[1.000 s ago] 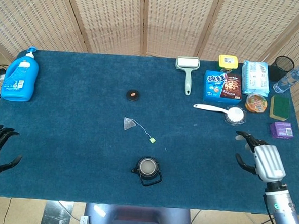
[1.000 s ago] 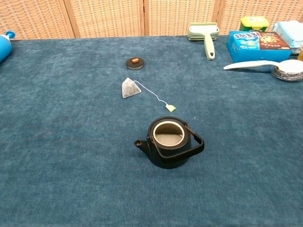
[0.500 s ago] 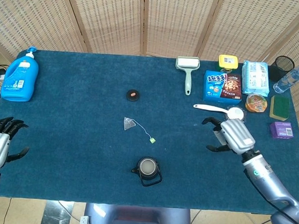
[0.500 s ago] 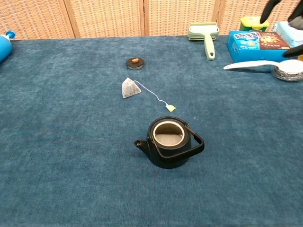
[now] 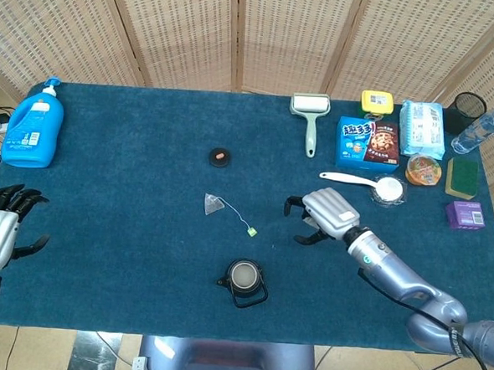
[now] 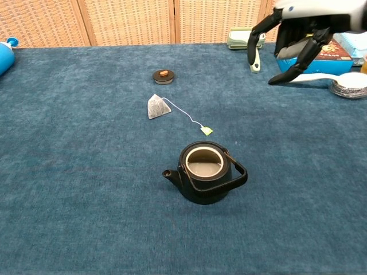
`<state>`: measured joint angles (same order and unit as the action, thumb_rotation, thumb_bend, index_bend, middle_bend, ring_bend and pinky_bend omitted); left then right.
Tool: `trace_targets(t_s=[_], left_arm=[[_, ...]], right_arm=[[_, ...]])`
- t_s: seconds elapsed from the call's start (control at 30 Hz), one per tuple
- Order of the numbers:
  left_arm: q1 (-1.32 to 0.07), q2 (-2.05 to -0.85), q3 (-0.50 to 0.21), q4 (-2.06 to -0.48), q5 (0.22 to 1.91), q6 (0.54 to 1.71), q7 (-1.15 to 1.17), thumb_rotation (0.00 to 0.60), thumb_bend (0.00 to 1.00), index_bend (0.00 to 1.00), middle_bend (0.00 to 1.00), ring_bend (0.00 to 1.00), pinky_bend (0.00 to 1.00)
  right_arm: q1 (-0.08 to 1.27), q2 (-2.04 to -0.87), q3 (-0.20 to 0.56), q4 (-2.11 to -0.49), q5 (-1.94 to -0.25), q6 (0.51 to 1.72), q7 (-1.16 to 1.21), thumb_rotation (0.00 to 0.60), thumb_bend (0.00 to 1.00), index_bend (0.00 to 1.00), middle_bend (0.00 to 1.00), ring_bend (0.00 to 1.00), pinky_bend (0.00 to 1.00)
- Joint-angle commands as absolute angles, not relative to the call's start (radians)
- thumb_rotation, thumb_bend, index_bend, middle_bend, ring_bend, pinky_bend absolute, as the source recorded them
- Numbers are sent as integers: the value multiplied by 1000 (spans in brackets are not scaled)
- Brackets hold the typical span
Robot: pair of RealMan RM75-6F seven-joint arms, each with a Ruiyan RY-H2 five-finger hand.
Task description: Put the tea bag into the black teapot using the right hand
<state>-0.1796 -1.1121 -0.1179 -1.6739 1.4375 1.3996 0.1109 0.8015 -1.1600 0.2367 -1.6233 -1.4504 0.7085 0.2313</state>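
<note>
While right hand hovers empty, fingers spread | tea bag well apart, leftward | teapot lidless

Blue-carpeted table with scattered goods.
Bearing tea bag, black teapot, small lid, blue detergent bottle, lint roller, white scrubber, cookie box.
</note>
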Motion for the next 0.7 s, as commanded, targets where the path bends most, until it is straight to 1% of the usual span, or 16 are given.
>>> trace_targets(t_s=[0.03, 0.23, 0.5, 0.7], left_arm=[[-177, -1104, -117, -1678, 1436, 1405, 108, 600, 257, 300, 234, 121, 111], [-172, -1088, -116, -1690, 1434, 1419, 101, 600, 258, 299, 234, 121, 111], [-162, -1074, -110, -1699, 1429, 1432, 98, 600, 258, 300, 234, 121, 111], [-155, -1068, -108, -1697, 1416, 1437, 95, 600, 257, 300, 234, 121, 111]], right_arm=[[851, -1222, 238, -1596, -1413, 675, 155, 600, 289, 414, 987, 1000, 1000], [900, -1282, 231, -1568, -1362, 651, 57, 600, 288, 430, 994, 1000, 1000], [965, -1368, 214, -1497, -1344, 632, -55, 600, 292, 430, 997, 1000, 1000], [1006, -1425, 201, -1426, -1332, 611, -98, 600, 332, 434, 1000, 1000, 1000]])
